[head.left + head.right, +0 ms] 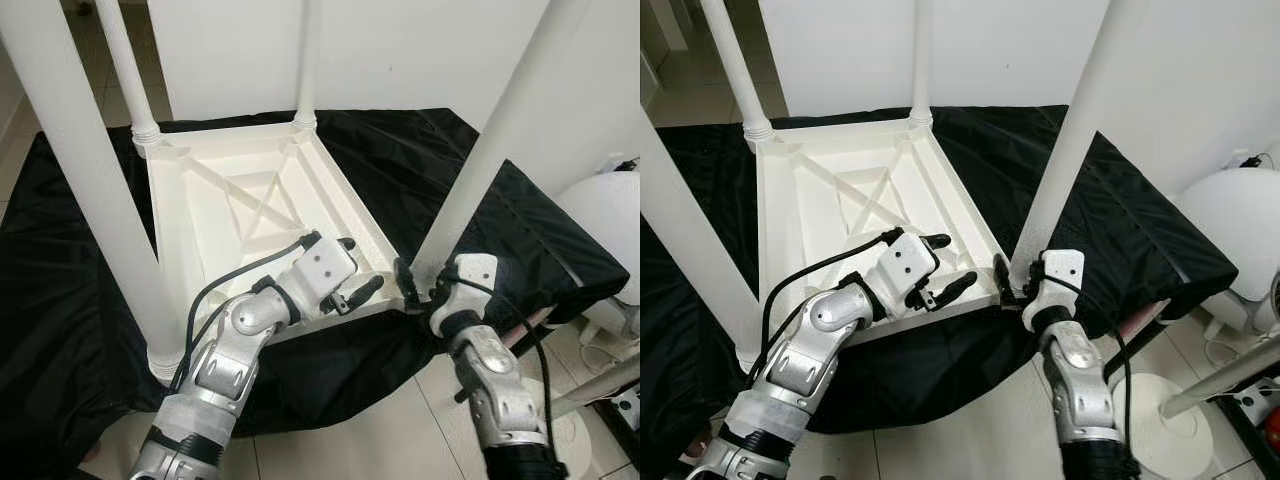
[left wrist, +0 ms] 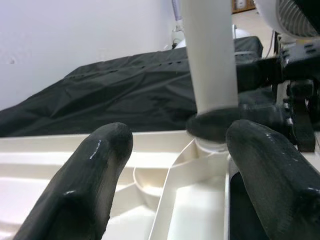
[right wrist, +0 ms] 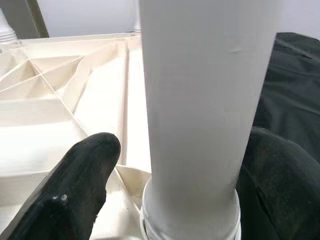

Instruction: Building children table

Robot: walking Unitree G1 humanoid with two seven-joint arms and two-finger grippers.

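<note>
Left eye view: a white table [image 1: 262, 215] lies upside down on a black sheet [image 1: 420, 170], its ribbed underside up and four white legs standing from the corners. The right gripper [image 1: 418, 290] sits at the near right corner, its fingers [image 3: 75, 190] either side of the leg [image 1: 490, 150] low down by the socket; the right wrist view shows the leg between them, one finger just beside it (whether they press it I cannot tell). The left gripper [image 1: 350, 280] hovers over the table's near edge, just beside that same corner, its fingers [image 2: 85, 175] spread apart and holding nothing. A white fan [image 1: 605, 220] stands on the tiled floor [image 1: 400, 440] at far right.
</note>
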